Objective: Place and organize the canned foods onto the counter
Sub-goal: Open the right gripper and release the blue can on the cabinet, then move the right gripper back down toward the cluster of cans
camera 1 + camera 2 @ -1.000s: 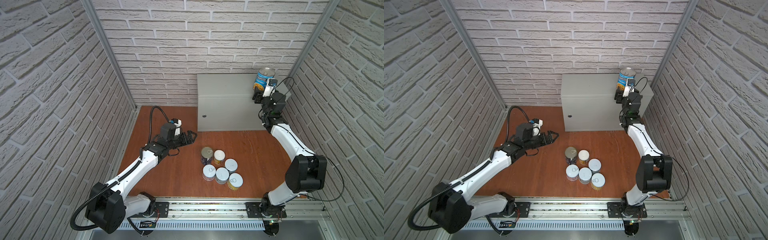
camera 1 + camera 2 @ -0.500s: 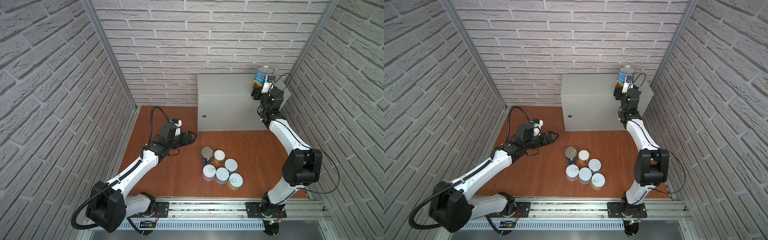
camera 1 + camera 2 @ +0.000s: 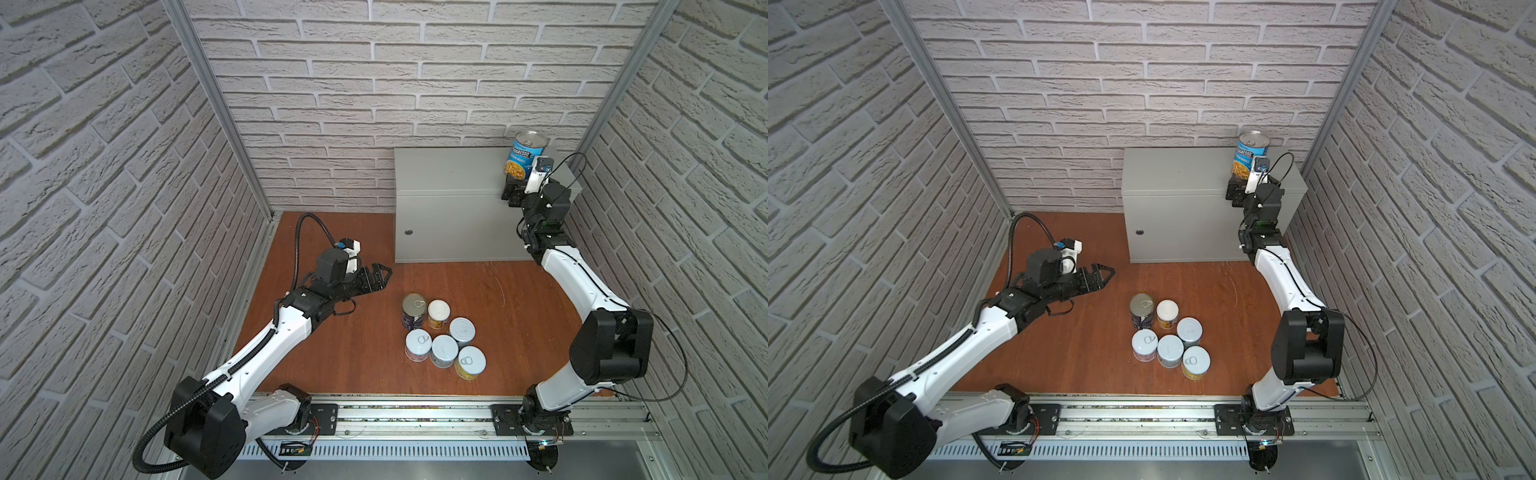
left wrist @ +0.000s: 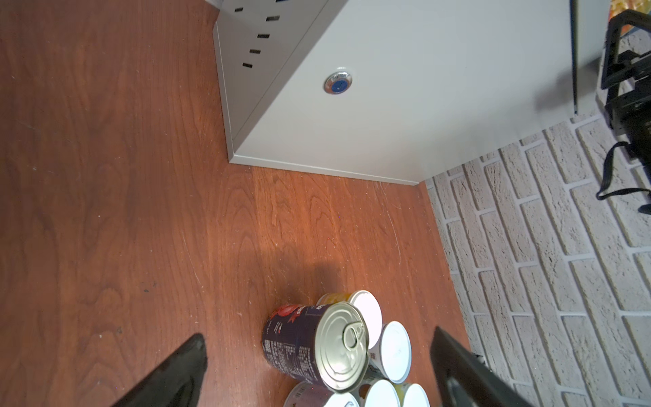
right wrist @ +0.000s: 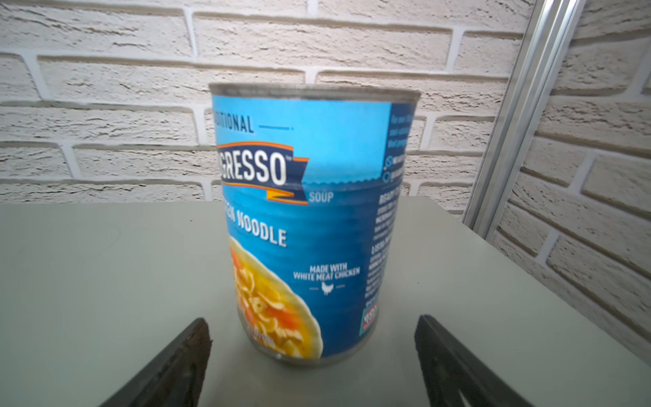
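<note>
Right wrist view: saw the blue Progresso can upright on the counter, near its right edge, with much free top to the left. Found the right gripper open, jaws clear of the can on both sides. Noted a noodle picture on the label. Found the left gripper open, empty, left of six clustered cans.

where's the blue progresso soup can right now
In both top views the blue Progresso soup can stands upright on the grey counter, right of its middle, just beyond the open right pincer.
</note>
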Action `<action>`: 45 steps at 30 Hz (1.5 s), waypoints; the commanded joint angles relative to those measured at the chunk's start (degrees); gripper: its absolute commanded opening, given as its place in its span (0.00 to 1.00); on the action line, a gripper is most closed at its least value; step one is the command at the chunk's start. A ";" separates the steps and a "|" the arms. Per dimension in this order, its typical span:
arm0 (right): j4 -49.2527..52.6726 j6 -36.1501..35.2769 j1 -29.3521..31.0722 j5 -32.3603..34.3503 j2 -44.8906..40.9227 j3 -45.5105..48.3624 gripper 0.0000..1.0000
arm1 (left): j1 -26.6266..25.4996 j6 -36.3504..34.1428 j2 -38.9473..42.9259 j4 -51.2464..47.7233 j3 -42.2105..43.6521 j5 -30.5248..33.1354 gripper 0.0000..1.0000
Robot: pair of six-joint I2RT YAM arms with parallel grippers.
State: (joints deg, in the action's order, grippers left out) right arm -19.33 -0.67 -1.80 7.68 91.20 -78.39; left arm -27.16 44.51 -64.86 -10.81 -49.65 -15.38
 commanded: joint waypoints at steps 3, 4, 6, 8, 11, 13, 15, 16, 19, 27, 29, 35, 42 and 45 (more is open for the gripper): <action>0.24 1.85 0.16 -0.41 -9.18 4.91 0.93 | -0.33 -4.91 4.05 -4.22 -0.84 3.37 0.98; 0.91 1.81 0.19 -0.17 -10.32 5.76 0.94 | -0.31 -5.21 4.49 -4.73 -0.88 3.55 0.98; 2.85 2.00 0.17 0.32 -12.83 7.48 0.94 | -0.34 -5.73 5.51 -5.01 -0.63 3.69 0.98; 5.32 2.07 0.18 -0.15 -15.51 9.08 0.94 | -0.31 -6.08 6.38 -4.98 -0.21 4.19 0.98; 9.30 3.39 0.21 0.83 -20.83 11.92 0.94 | -0.27 -6.92 7.07 -5.01 0.32 4.81 0.98; 13.68 5.12 0.18 2.06 -24.56 13.34 0.94 | -0.35 -7.45 7.33 -4.37 0.91 5.09 0.98; 18.51 5.59 0.20 0.34 -29.54 15.80 0.94 | -0.37 -7.92 7.38 -3.56 1.74 5.18 0.98; 20.47 5.26 0.24 -0.57 -32.26 17.21 0.94 | -0.47 -8.18 7.47 -2.82 2.33 5.05 0.98; 27.98 5.32 0.22 -1.43 -39.01 19.14 0.94 | -0.56 -8.34 7.56 -0.34 4.25 4.71 0.98; 53.56 8.01 0.20 -7.47 -50.37 14.72 0.96 | -1.41 -9.79 4.64 4.76 6.34 -1.37 0.98; 59.18 8.57 0.22 -10.48 -50.93 14.06 0.95 | -2.18 -9.33 4.49 6.34 6.96 -2.53 0.98; 66.00 9.78 0.22 -15.69 -54.98 19.08 0.95 | -5.66 -10.68 6.65 6.66 8.89 0.36 0.98; 68.90 10.94 0.25 -19.68 -57.99 23.15 0.94 | -9.79 -14.15 10.45 6.92 12.54 7.40 0.98; 68.78 11.84 0.22 -23.83 -57.94 24.67 0.94 | -9.49 -13.78 10.23 11.17 15.75 7.47 0.98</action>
State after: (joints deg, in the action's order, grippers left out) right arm 49.76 9.72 -1.80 -11.31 33.50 -54.81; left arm -36.73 32.10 -54.46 -4.84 -36.93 -10.26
